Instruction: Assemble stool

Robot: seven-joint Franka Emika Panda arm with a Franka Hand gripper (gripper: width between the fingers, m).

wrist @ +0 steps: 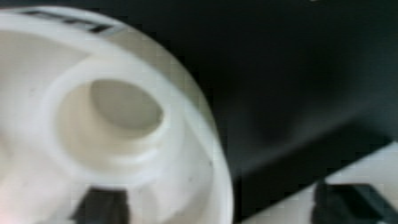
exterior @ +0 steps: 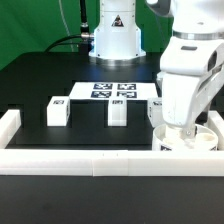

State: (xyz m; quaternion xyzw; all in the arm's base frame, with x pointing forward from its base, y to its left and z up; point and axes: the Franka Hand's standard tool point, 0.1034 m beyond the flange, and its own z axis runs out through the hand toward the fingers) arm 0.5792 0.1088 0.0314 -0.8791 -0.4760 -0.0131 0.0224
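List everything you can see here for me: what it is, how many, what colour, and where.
seat: one, white, round, in the front corner on the exterior view's right; a socket shows in the wrist view.
legs: three seen, the right one partly behind the arm, white blocks with black-and-white tags, standing mid-table, apart from each other.
marker board: one, white, tagged, flat behind the legs.
rails: white, along the table's front edge and the exterior view's left edge.
table: one, black.
backdrop: green, behind the table.
arm: one, white, on the exterior view's right.
gripper: one, low over the seat, fingers apart.
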